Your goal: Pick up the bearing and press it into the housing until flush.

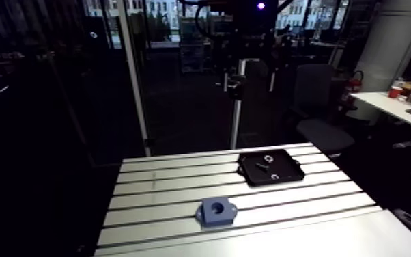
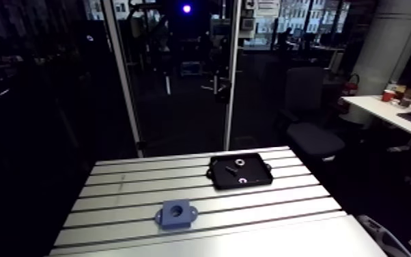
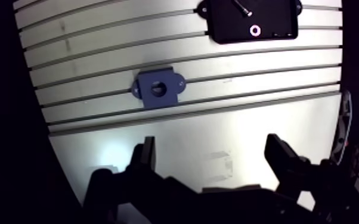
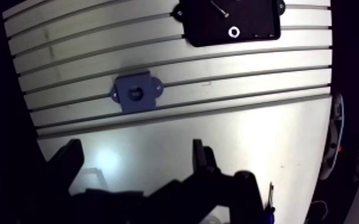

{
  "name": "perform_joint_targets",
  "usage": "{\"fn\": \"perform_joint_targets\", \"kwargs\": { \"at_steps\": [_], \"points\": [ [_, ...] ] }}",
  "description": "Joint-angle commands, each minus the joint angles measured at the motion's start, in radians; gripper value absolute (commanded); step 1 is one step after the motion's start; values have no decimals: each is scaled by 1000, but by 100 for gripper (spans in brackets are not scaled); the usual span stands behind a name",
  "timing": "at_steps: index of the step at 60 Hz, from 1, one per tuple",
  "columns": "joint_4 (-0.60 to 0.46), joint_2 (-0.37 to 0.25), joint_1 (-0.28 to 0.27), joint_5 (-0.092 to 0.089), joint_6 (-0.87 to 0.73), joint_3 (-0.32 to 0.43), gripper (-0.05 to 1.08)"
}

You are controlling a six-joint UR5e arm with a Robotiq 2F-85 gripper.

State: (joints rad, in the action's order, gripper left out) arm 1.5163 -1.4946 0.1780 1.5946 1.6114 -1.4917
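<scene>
Gripper (image 3: 212,143) fingers spread wide, nothing between them, over bare table (image 3: 247,116). Bearing (image 3: 254,30) lies flat in the black tray (image 3: 280,24), far ahead at about 1 o'clock from the gripper, with a dark pin (image 3: 241,7) near it. Blue housing (image 3: 158,89) at about 11 o'clock, bore up, well apart from the tray. Risks: the low, flat ring may slip from the fingers, or they may catch the tray rim or pin. A tilted grasp could jam the bearing before flush.
</scene>
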Motion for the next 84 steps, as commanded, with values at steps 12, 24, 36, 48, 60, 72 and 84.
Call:
{"fn": "perform_joint_targets", "kwargs": {
  "at_steps": [12,24,36,48,60,72,84],
  "points": [
    [-94,-13,-120,-25,-11,63,1],
    [-94,-13,-120,-25,-11,58,1],
    [-94,-10,-121,-25,-11,58,1],
    [-91,-8,-120,-16,-11,58,1],
    [-86,-2,-114,-11,-7,58,1],
    [-69,18,-109,-8,-1,52,1],
    [43,62,-41,19,43,49,1]
  ]
}}
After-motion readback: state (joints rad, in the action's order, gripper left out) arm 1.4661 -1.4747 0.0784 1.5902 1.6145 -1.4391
